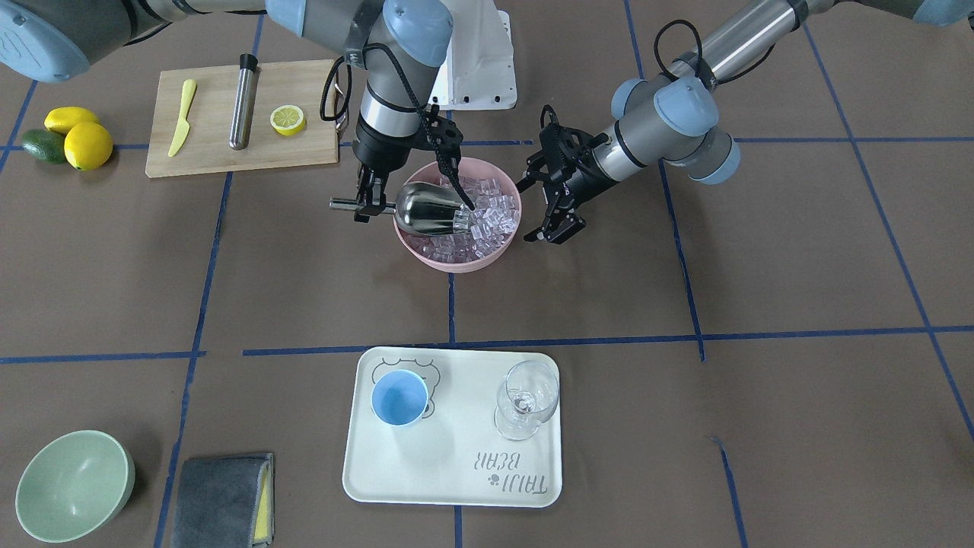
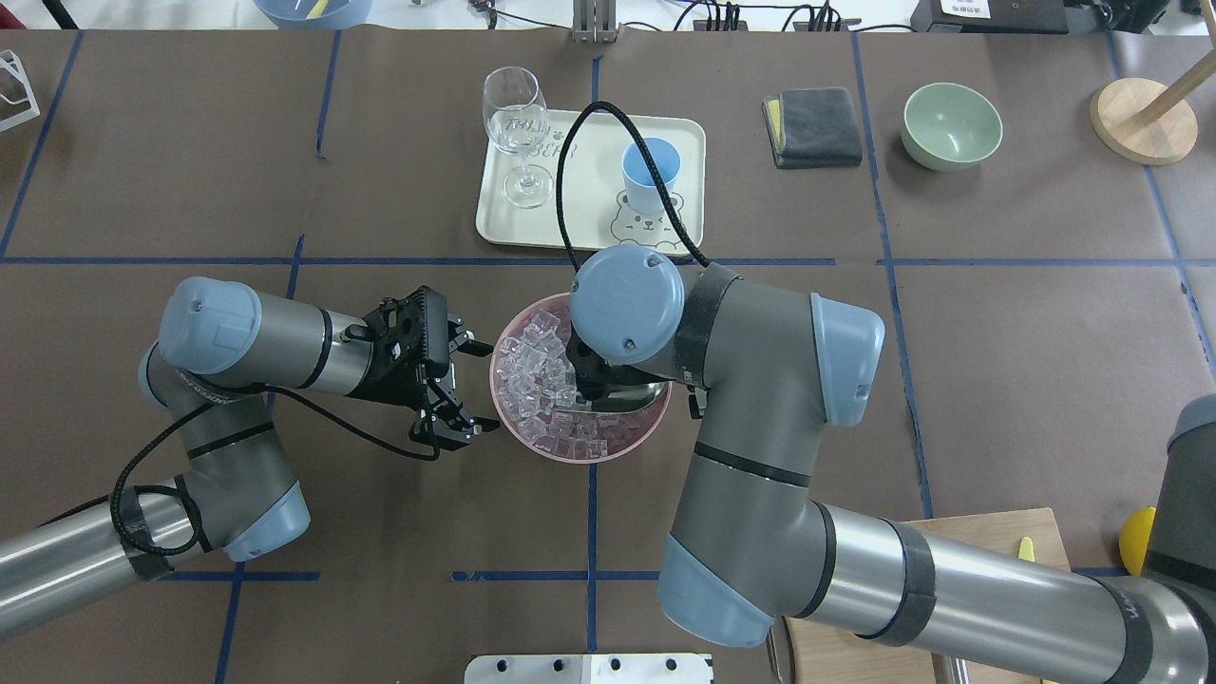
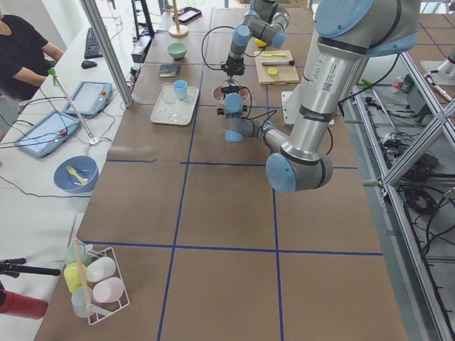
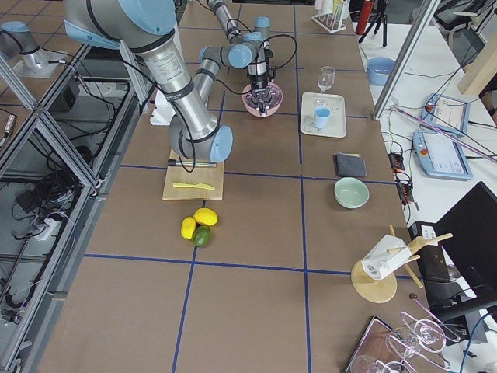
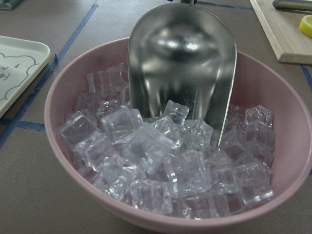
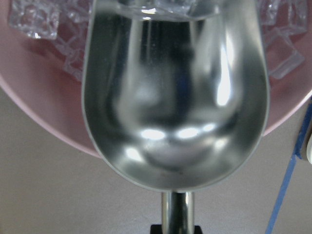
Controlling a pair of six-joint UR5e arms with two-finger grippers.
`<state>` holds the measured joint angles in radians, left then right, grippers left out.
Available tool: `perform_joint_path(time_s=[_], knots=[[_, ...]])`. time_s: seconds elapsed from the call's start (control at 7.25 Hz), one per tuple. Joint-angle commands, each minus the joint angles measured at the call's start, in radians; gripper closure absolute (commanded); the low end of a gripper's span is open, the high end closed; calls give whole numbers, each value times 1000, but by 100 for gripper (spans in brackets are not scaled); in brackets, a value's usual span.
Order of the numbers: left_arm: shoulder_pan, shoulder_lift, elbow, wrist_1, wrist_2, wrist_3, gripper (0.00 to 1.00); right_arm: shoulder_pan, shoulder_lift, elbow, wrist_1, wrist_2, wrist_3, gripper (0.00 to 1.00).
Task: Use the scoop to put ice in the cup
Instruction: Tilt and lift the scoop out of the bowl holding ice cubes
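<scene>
Right claw (image 1: 366, 205) is clenched on the thin straight handle of the shiny stainless-steel scoop (image 1: 430, 207), gripping just behind the trough. The scoop lies over the round pink bowl (image 1: 455, 263) with its mouth tipped down into the pile of small clear ice cubes (image 1: 493, 215). The front lip is pushed in among the cubes. The right wrist view shows the trough mostly bare, with cubes only at the lip.

Left claw (image 1: 536, 211) is released and holds nothing. It sits just beside the bowl's rim on the side opposite the handle, and whether it touches is unclear.

The small light-blue cup (image 1: 399, 397) stands upright on the cream rectangular tray (image 1: 456, 487), well apart from the bowl, with no ice showing in it. A clear stemmed wine glass (image 1: 525, 396) stands on the same tray, apart from the cup. Bowl and tray rest on the brown table (image 1: 685, 426).
</scene>
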<state>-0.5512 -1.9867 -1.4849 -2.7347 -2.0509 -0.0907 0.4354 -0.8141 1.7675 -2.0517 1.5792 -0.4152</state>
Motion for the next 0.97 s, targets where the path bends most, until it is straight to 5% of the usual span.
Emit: perform_joint_path(time_s=[0.0, 0.83], knots=[[-3, 0, 0, 1, 0, 0, 0, 28, -75, 21, 138, 79, 1, 100], [-9, 0, 0, 3, 0, 0, 0, 59, -163, 29, 353, 162, 4, 100]])
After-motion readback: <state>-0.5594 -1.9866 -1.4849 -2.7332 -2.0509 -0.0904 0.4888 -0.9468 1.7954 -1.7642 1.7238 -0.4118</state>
